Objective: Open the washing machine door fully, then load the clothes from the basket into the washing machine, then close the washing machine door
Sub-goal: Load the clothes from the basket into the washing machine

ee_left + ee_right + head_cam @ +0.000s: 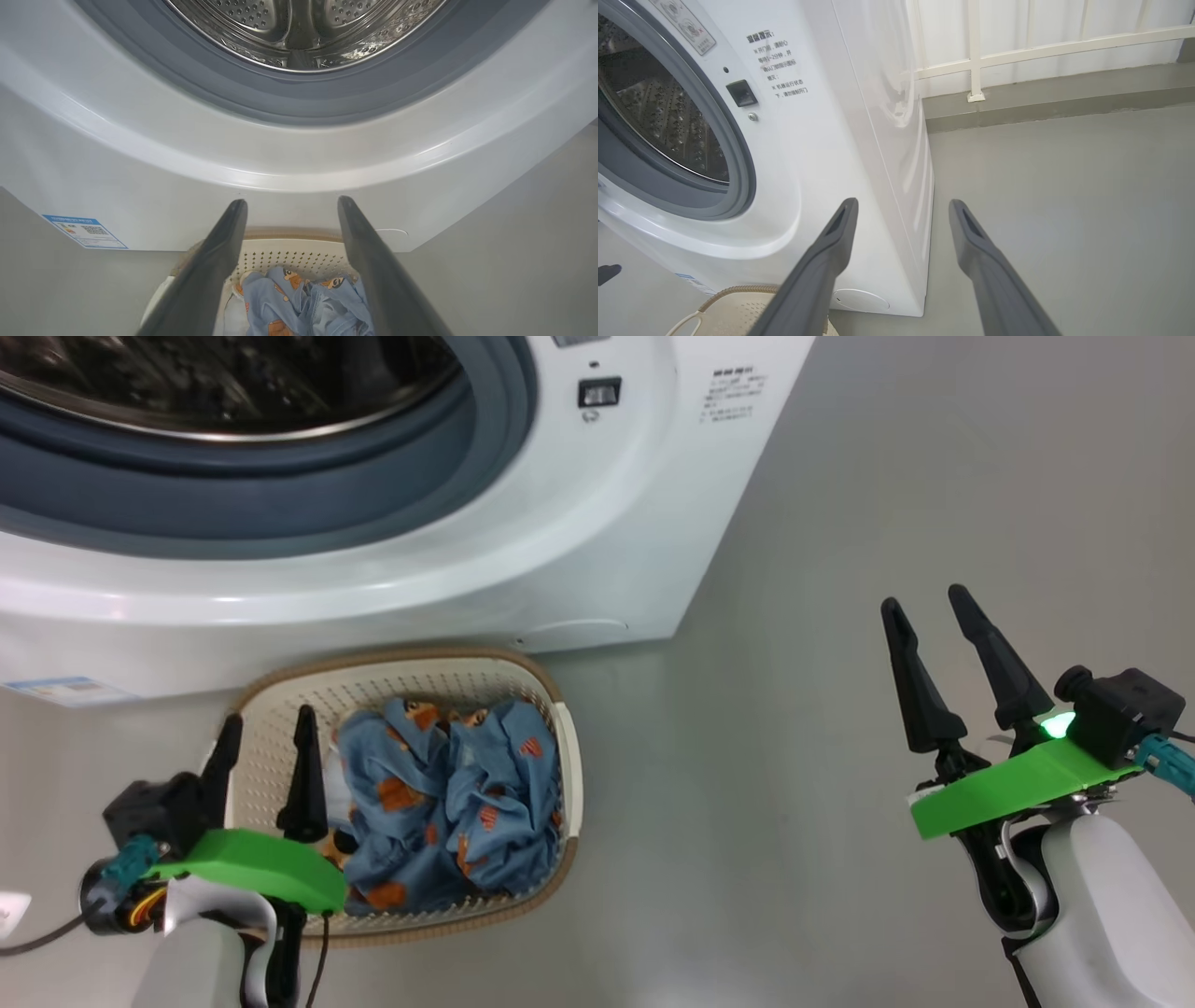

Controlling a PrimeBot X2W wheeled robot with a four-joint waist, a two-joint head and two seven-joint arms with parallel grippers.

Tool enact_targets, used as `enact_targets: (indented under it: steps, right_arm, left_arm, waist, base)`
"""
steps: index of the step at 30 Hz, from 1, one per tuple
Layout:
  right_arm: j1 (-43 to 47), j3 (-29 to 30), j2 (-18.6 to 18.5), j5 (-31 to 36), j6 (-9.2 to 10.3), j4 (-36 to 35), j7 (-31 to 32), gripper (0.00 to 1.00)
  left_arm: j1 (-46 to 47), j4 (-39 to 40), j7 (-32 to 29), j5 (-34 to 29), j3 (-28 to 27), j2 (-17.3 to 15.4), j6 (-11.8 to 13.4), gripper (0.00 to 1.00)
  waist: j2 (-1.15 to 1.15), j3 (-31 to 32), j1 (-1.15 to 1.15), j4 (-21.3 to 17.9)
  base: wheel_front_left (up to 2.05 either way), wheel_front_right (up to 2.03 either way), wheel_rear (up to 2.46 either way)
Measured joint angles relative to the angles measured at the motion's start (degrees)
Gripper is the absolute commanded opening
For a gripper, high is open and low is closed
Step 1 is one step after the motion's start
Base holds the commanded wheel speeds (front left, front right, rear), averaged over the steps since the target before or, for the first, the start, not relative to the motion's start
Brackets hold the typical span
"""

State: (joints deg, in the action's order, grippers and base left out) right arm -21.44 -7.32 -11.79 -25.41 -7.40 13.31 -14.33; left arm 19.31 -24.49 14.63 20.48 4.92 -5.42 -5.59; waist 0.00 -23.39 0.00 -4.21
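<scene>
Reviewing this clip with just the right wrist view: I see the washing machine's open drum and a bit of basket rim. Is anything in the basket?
Observer: Yes, the clothes lie piled in the basket, blue with orange prints.
Operator: Where's the left gripper?
Observer: The left gripper is above the basket's left side, fingers open, holding nothing.
</scene>
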Motion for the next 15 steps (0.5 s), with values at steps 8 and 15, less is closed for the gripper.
enact_targets:
  steps: [8,15]
  right_arm:
    - [-2.08,0.30,0.85,0.08,0.00,-0.79,0.00,1.00]
    - [-4.02,0.24,1.70,0.08,0.00,-1.53,0.00,1.00]
  left_arm:
    - [5.27,-9.98,-0.02,0.71,4.05,-1.48,-1.42,1.00]
    - [11.31,-18.90,-2.87,2.98,12.50,-3.07,-1.76,1.00]
  waist:
    - [0.00,-5.03,0.00,-1.91]
    - [0.00,-9.39,0.00,-3.81]
  base:
    - [0.00,0.00,0.00]
    - [0.00,0.00,0.00]
